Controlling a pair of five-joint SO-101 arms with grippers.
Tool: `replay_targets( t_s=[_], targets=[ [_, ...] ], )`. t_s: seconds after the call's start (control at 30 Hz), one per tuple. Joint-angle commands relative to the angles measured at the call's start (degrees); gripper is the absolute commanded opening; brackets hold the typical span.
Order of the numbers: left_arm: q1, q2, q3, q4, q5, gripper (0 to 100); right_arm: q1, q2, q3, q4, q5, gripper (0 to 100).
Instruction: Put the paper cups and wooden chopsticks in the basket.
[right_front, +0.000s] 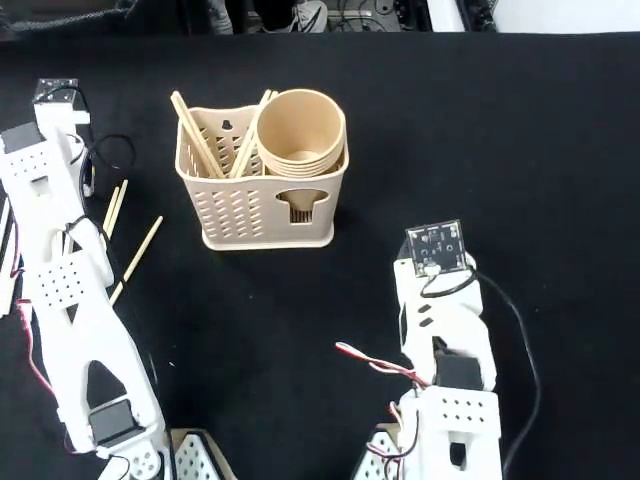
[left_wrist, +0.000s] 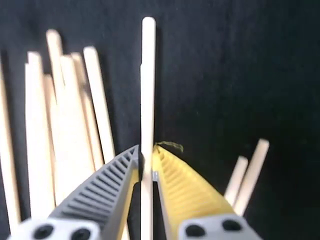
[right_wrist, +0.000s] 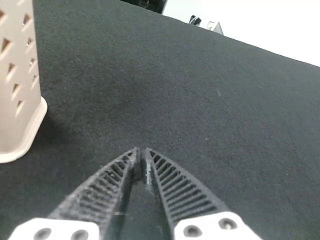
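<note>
A beige perforated basket (right_front: 255, 215) stands at the back middle of the table. A stack of paper cups (right_front: 300, 128) sits in its right half, and wooden chopsticks (right_front: 196, 135) lean in its left half. In the left wrist view my left gripper (left_wrist: 147, 150) is shut on one wooden chopstick (left_wrist: 147, 75), just above the black cloth. Several more chopsticks (left_wrist: 60, 115) lie beside it, and two others (left_wrist: 250, 172) on its far side. My right gripper (right_wrist: 140, 152) is shut on nothing, low over bare cloth near the basket's corner (right_wrist: 17, 75).
The left arm (right_front: 65, 280) stretches along the table's left side over loose chopsticks (right_front: 137, 258). The right arm (right_front: 440, 300) stands at the front right. Black cloth covers the table; cables and clutter lie past its back edge.
</note>
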Motion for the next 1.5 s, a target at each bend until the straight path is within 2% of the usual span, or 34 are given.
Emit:
replay_targets(
  t_s=[0.0,0.17,0.33,0.47,0.7,0.87,1.07,1.23,1.47],
  targets=[
    [1.3,0.4,-12.9,11.1,-1.3,3,-0.5,-0.6,0.0,0.2,0.5,1.3],
    [0.7,-1.4,-18.4,10.9,0.8,3,-0.5,-0.6,0.0,0.2,0.5,1.3],
    [-0.3,-10.5,-13.8,10.9,5.1,3,-0.5,-0.6,0.0,0.2,0.5,1.3],
    [-0.8,-23.6,-3.5,10.9,9.4,3,-0.6,-0.6,0.0,0.2,0.5,1.3],
    [0.9,-50.6,16.7,10.7,10.2,3,-0.6,-0.6,0.0,0.1,0.5,1.3],
    [1.2,-66.3,28.7,8.8,14.8,3,-0.6,-0.6,0.0,0.1,0.5,1.3],
    [1.3,-82.1,45.9,-0.4,17.2,3,-0.5,-0.6,0.0,0.2,0.5,1.3],
    [1.9,-99.4,66.2,-13.4,20.1,3,-0.5,-0.6,0.0,0.2,0.5,1.2],
    [11.2,-127.0,97.2,-35.9,20.3,3,-0.4,-1.0,0.0,0.3,0.4,1.1]
  ],
)
